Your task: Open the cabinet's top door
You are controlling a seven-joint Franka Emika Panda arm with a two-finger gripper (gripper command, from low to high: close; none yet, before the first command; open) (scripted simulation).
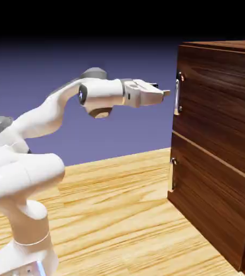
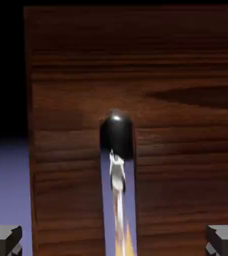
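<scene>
Wooden table (image 1: 124, 210), fingers (image 2: 3, 239) spread, empty

A rendered simulation scene: a light wooden table (image 1: 113, 194) carried a white robot arm (image 1: 43, 116) and walnut cabinet (image 1: 221, 140) against a plain blue-violet backdrop (image 1: 92, 59).

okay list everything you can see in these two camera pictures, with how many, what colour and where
cabinet: one, dark walnut-brown wood grain, on the table at the exterior view's right.
top door: one, dark wood grain, upper front panel, appears shut.
top door handle: one, silver, vertical, at the door's edge.
lower panel: one, dark wood grain, below the top door.
lower handle: one, silver, at its edge.
table: one, light wood.
arm: one, white, from lower left.
hand: one, open, just short of the top handle.
</scene>
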